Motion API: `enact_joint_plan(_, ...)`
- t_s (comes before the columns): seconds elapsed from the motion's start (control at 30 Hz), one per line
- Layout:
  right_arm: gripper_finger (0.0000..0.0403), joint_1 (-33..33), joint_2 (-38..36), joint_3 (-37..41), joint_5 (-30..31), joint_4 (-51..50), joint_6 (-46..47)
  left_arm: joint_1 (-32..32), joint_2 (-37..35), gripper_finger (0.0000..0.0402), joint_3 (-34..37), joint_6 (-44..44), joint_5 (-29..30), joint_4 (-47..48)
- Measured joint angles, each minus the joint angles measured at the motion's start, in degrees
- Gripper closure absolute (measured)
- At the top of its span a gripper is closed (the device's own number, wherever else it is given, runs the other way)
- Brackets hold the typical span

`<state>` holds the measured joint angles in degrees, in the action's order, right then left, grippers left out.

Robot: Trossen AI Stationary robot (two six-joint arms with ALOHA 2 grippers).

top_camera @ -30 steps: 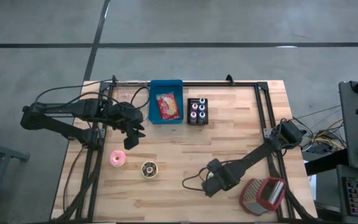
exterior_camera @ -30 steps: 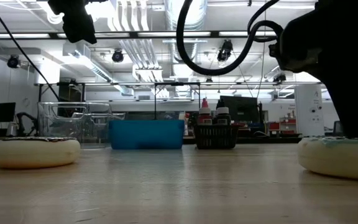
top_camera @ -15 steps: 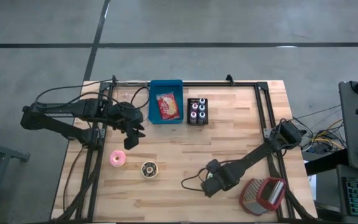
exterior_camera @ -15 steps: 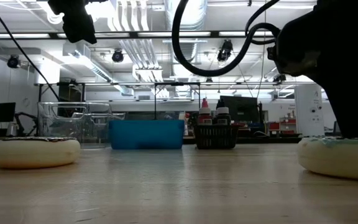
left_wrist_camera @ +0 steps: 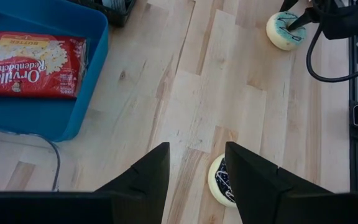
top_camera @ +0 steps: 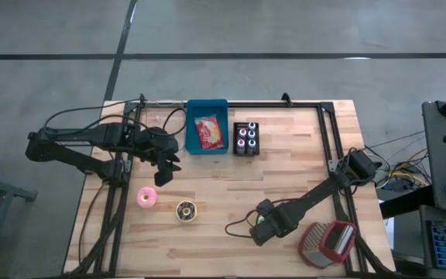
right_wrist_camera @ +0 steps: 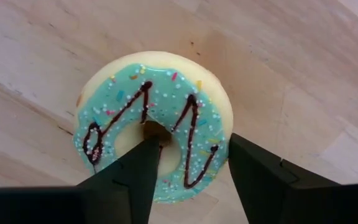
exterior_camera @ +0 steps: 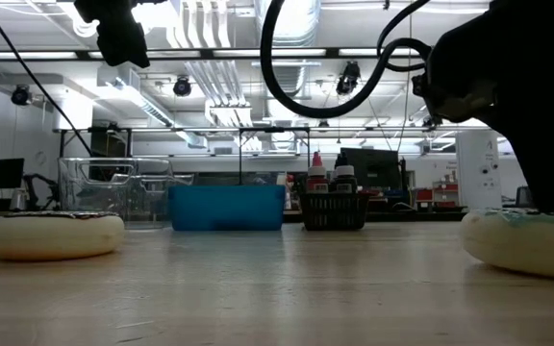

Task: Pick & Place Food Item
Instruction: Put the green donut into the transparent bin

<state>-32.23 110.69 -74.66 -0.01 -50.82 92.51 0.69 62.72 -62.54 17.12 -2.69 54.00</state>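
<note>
Teal donut (right_wrist_camera: 154,124) – hidden under the right gripper (top_camera: 260,230) from above; low view cuts it off at the edge, arm covering its top. One finger (right_wrist_camera: 135,171) covers part of the hole, so whether it grips the ring can't be told. Chocolate donut (left_wrist_camera: 221,180) – half hidden behind the left gripper's fingers (left_wrist_camera: 253,180). Bottle (top_camera: 246,138) labels too small to read.

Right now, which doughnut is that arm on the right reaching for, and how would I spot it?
On the wooden table, look near the front edge beside the red grater, under the right gripper. There lies the turquoise-iced doughnut with dark zigzag drizzle and sprinkles; the pink-iced doughnut and the dark-topped doughnut sit on the table's left side.
</note>
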Motion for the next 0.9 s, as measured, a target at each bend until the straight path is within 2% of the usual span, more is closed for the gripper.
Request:
enact_joint_plan(0.5,0.0303,0.0,0.0,0.2,-0.1,-0.2,-0.1,0.0,0.0,0.0241,0.0,0.0,0.0,0.0)
enact_joint_plan(0.9,0.0332,0.0,-0.3,0.1,-0.1,-1.2,-0.7,0.0,0.0,0.0241,0.0,0.0,0.0,0.0)
